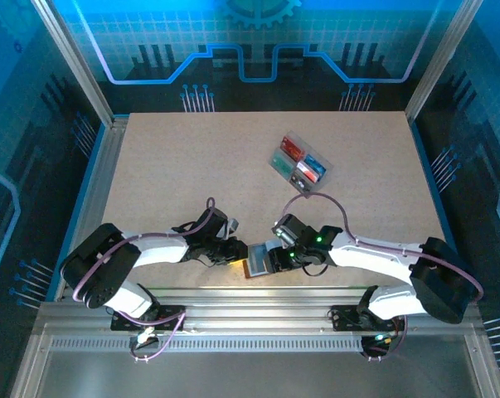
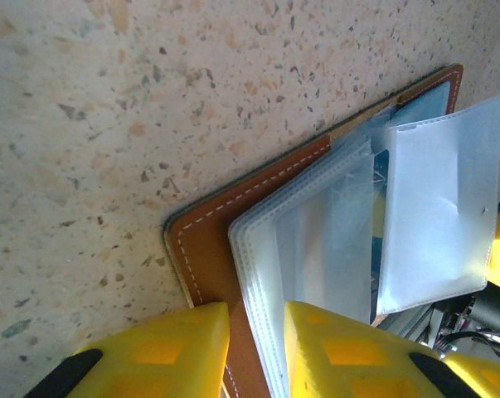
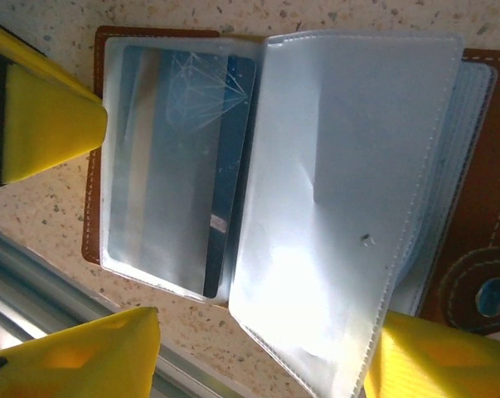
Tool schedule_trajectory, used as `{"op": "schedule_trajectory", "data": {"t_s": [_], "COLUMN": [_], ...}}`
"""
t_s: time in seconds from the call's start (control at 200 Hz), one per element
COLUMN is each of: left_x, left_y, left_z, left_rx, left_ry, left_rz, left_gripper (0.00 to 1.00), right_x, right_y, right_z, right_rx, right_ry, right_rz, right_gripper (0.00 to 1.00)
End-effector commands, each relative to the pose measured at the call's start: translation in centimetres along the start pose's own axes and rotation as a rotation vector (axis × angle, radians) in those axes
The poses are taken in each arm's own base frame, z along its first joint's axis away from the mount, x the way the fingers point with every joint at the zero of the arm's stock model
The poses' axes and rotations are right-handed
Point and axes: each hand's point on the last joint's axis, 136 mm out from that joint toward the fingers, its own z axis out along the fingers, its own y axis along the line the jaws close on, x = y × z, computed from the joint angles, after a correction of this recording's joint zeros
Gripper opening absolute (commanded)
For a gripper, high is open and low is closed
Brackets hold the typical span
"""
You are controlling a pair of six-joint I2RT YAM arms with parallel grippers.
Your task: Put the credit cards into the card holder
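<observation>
One card holder (image 1: pixel 258 266) lies open at the near edge of the table (image 1: pixel 191 166), between the two grippers. One dark card (image 3: pixel 231 166) sits in a clear sleeve (image 3: pixel 349 166). Other credit cards (image 1: pixel 293 148), too small to count, lie in one clear tray (image 1: pixel 286 138) well apart. The left gripper (image 2: pixel 256 332) stands part open at the holder's stitched edge. The right gripper (image 3: pixel 127 220) stands open astride the other end, holding nothing

One card holder (image 1: pixel 258 264) and one clear tray (image 1: pixel 327 172) are counted. Four cards are made out in the tray: one red card (image 1: pixel 292 148), one teal card (image 1: pixel 279 164), one blue card (image 1: pixel 316 164) and one red-and-white card (image 1: pixel 303 177). One dark card (image 3: pixel 226 149) is seen inside the holder. Several plastic sleeves (image 3: pixel 341 166) are seen, but their exact number cannot be told.
</observation>
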Motion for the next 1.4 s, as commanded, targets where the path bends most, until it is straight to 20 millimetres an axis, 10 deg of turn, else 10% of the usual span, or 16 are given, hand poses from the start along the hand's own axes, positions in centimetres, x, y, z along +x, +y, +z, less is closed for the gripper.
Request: {"op": "schedule_trajectory", "data": {"t_s": [0.0,0.86,1.396], "left_x": [0.9,1.2,0.5], "left_y": [1.9,2.4,-0.1], "left_z": [0.4,0.9,0.4], "left_rx": [-0.052,-0.048,0.039], "left_ry": [0.031,0.038,0.035], "left_rz": [-0.014,-0.018,-0.020], "left_gripper": [0.27,0.27,0.27], "right_x": [-0.2,-1.4,-2.1], "right_y": [-0.6,0.3,6.5], "right_z": [-0.2,-0.2,0.8], "right_rx": [0.092,0.192,-0.166], "right_ry": [0.000,-0.017,-0.054], "right_rz": [-0.033,-0.107,-0.170], "right_gripper": [0.66,0.72,0.70]}}
